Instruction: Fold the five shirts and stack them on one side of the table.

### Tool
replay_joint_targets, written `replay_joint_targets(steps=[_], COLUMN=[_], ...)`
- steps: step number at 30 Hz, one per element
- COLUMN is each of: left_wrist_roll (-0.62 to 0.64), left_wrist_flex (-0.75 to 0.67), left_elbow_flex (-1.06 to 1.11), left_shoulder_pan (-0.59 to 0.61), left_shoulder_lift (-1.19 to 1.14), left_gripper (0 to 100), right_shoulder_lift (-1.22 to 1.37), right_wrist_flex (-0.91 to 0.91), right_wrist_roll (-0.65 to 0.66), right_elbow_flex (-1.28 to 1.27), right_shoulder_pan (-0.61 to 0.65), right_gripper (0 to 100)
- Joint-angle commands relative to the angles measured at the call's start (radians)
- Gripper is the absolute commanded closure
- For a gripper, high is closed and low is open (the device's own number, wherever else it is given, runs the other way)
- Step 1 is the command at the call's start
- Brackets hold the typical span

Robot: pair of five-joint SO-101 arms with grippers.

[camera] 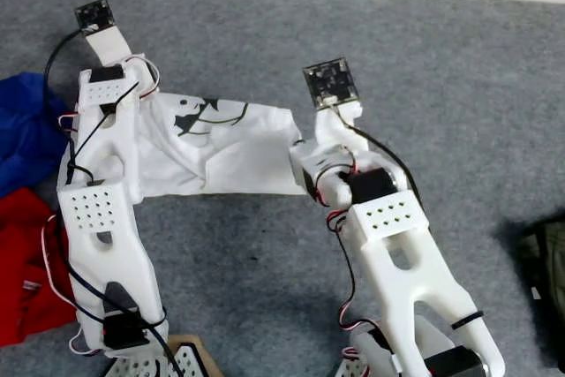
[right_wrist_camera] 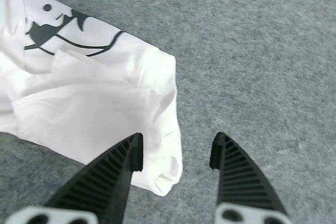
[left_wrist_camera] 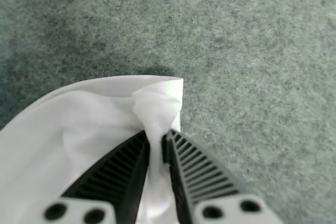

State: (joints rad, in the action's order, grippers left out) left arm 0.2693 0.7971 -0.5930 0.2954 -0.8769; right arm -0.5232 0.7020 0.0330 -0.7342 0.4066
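Note:
A white shirt (camera: 225, 152) with a black print lies partly folded on the grey table, between the two arms. My left gripper (left_wrist_camera: 156, 148) is shut on a bunched fold of the white shirt (left_wrist_camera: 79, 129) at its left end, under the left arm (camera: 101, 130) in the high view. My right gripper (right_wrist_camera: 176, 153) stands open just above the shirt's right edge (right_wrist_camera: 157, 129), one finger over the cloth and the other over bare table. Its arm (camera: 331, 169) sits at the shirt's right end.
A blue shirt (camera: 22, 134) and a red shirt (camera: 26, 262) lie heaped at the left edge of the table. A dark garment (camera: 547, 262) lies at the right edge. Grey table surface (camera: 459, 86) stretches to the far right.

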Motion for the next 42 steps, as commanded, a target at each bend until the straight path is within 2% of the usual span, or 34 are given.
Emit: replay_joint_targets(steps=[1, 12, 25, 32, 38, 42], left_wrist_roll=[0.000, 0.000, 0.002, 0.000, 0.000, -0.002], left_wrist_flex=[0.041, 0.147, 0.466, 0.617, 0.713, 0.730], left_elbow_flex=[-0.041, -0.041, -0.039, -0.036, -0.038, -0.038], left_shoulder_pan=[-0.022, 0.007, 0.191, 0.231, 0.257, 0.308], left_shoulder_lift=[0.113, 0.220, 0.303, 0.303, 0.309, 0.305], left_gripper=[97, 97, 97, 97, 97, 97], right_shoulder_lift=[-0.033, -0.033, -0.033, -0.033, -0.033, -0.033], right_wrist_flex=[-0.019, -0.019, -0.019, -0.019, -0.019, -0.019], right_wrist_roll=[-0.005, -0.005, -0.003, -0.003, -0.003, -0.003], right_elbow_flex=[0.004, 0.002, 0.002, 0.002, 0.002, 0.002], right_shoulder_pan=[0.024, 0.024, 0.024, 0.024, 0.024, 0.024], right_gripper=[77.8, 77.8, 77.8, 77.8, 77.8, 77.8])
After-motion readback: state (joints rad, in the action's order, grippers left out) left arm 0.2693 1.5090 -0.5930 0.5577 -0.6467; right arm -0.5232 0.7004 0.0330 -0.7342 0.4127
